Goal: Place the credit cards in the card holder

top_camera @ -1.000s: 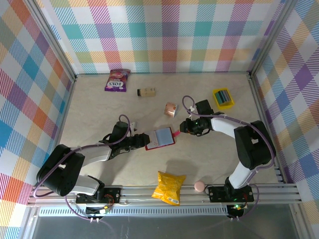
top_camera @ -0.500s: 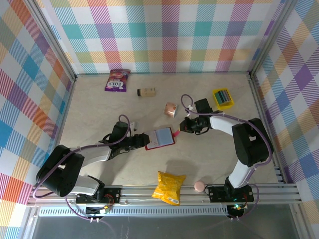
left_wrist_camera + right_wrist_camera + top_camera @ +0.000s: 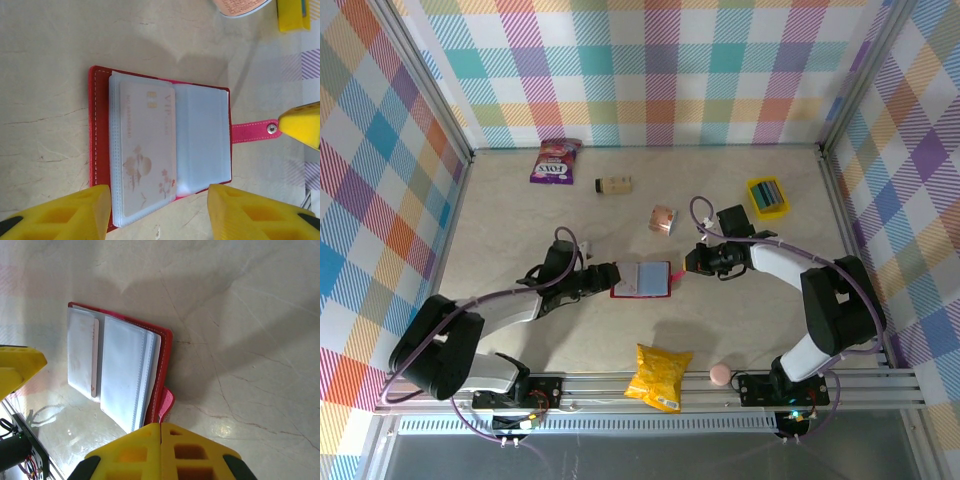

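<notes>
While the card holder (image 3: 642,280) lies open and flat on the table (image 3: 520,220) between the two arms, you have nothing firmly pinning it. Your left gripper (image 3: 606,274) stands with its fingers apart at the holder's left edge, clamping nothing. Your right gripper (image 3: 692,262) is closed, with its fingertips at the end of the snap tab (image 3: 255,132); whether the tab is actually pinched cannot be told. One pale pink card (image 3: 147,150) sits in a clear sleeve (image 3: 202,135). The other credit cards (image 3: 770,195) lie in the yellow tray (image 3: 757,185), well apart at the far right.

Risks, as judgement:

1. The sleeve stack may fan or flip over, since no finger presses it. That would cover the free pocket.
2. Any drag by the right fingertips on the tab would likely slide or turn the light holder, spoiling your alignment for insertion.
3. If the left fingers shut where they stand, they may catch sleeve edges instead of the cover, and so crease them or work the pink card loose.
4. Thin flat cards in the tray will be hard to take singly. Two could come up together, or one could slip on the way.
</notes>
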You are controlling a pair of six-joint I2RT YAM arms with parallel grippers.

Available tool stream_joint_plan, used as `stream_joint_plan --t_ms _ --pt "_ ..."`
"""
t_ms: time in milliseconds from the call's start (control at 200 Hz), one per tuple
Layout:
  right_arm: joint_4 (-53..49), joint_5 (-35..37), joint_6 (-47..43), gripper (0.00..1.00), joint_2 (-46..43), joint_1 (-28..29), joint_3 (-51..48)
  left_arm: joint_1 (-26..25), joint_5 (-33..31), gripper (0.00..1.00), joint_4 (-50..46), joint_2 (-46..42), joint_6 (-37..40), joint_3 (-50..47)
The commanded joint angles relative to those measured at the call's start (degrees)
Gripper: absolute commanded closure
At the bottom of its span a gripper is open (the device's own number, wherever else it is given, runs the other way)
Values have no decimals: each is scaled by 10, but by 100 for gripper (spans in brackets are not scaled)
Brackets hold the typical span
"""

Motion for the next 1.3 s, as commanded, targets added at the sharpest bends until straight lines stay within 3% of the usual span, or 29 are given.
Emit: stream_joint_plan --t_ms 0,155,615,1295 --pt "10 -7 -8 100 -5 -3 -13 6 20 44 -26 9 -37 29" --pt "25 -22 -1 100 6 0 -13 6 11 37 -89 20 -27 69" --pt "26 -19 -3 100 8 4 -13 6 -19 32 -204 88 36 153" --pt "23 -23 -6 100 12 4 -11 3 8 34 -160 122 48 155"
